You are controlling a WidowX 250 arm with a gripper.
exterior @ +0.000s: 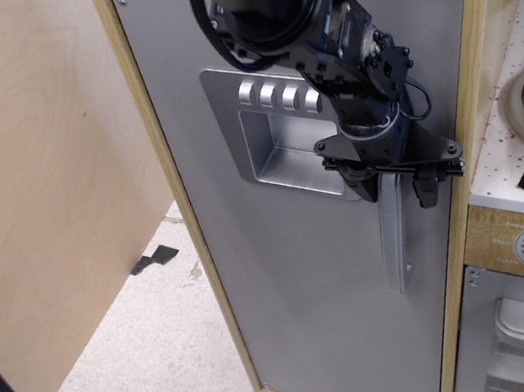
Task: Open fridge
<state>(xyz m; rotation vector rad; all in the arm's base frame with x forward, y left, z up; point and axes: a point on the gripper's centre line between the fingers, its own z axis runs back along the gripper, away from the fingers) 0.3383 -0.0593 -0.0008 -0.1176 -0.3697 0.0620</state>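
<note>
no legible text (dial marks blurred)

Even, soft indoor light — no harsh shadows. Pale glare streaks the fridge door (297, 281) and the dispenser panel (280, 152). The black gripper (398, 187) looks slightly soft — perhaps motion blur.
</note>
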